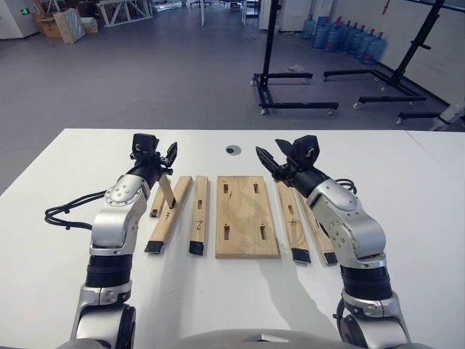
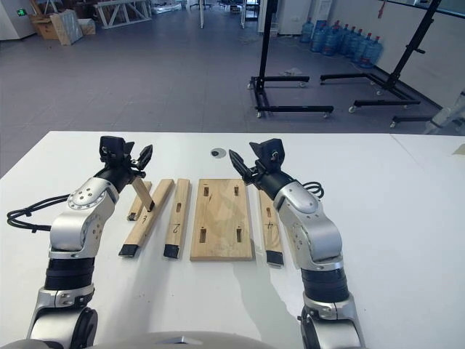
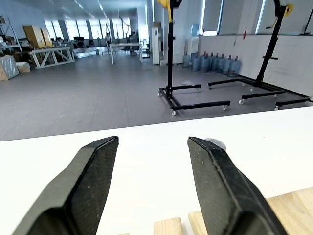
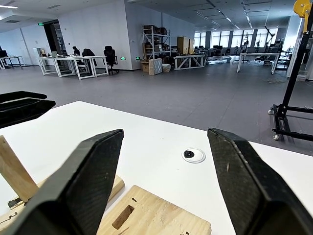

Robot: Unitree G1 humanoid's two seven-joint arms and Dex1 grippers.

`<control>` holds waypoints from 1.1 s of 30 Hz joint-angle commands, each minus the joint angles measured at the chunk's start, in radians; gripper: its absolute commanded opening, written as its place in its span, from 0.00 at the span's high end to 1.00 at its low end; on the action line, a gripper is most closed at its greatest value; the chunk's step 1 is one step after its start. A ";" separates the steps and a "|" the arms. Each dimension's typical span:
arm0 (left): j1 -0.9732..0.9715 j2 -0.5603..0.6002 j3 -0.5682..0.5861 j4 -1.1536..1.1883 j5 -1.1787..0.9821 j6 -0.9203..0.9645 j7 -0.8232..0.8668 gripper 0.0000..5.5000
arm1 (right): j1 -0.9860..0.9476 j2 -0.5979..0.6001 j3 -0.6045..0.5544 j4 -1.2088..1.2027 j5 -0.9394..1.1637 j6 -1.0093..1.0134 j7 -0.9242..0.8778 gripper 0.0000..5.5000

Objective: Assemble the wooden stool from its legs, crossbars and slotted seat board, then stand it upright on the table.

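So, little's joined yet: all parts but a tilted stick lie flat on the table [image 1: 407, 218], long axes running roughly away from the robot. The slotted seat board [image 1: 246, 216] lies flat in the middle. On its left are the inner left leg [image 1: 199, 214], then the outer left leg [image 1: 169, 218], with a short crossbar [image 1: 157, 202] outermost. A tilted stick [image 1: 168, 192] leans up over the outer left leg, its top end just under the left gripper [image 1: 155, 155]; it seems set into a slot there. The left gripper hangs above the far ends of that group, fingers apart, nothing between them. The right gripper [image 1: 270, 149] is also spread and empty, above the far end of the inner right leg [image 1: 292, 218] and just beside the board's far right corner. The outer right leg [image 1: 320, 236] lies partly under that arm. So the parts sit below each gripper and extend back toward the robot. The right gripper is nearer the board; the left owns the left pieces. Both finger gaps look crosswise to the long axes, but both grippers point level, so they must tilt down to straddle a leg by its width. The tilted stick is the likely snag on the left.
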 commanded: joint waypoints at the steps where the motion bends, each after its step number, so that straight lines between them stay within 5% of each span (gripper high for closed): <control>1: -0.021 -0.007 0.041 -0.022 -0.028 0.055 0.023 0.53 | -0.008 -0.004 -0.002 -0.003 0.004 0.009 0.001 0.43; 11: -0.370 0.080 0.283 -0.219 -0.261 0.301 0.094 0.53 | -0.004 -0.030 -0.054 -0.026 0.016 0.017 -0.009 0.43; 22: -0.226 0.106 0.239 -0.212 -0.235 0.299 0.082 0.53 | -0.008 -0.050 -0.075 -0.017 0.011 0.016 -0.007 0.43; 29: -0.073 0.133 0.450 -0.159 -0.396 0.321 -0.008 0.53 | 0.041 -0.140 -0.199 -0.031 0.012 0.019 -0.008 0.43; 33: 0.148 0.175 0.454 -0.143 -0.447 0.306 -0.172 0.53 | 0.059 -0.178 -0.217 -0.039 0.012 0.027 0.007 0.43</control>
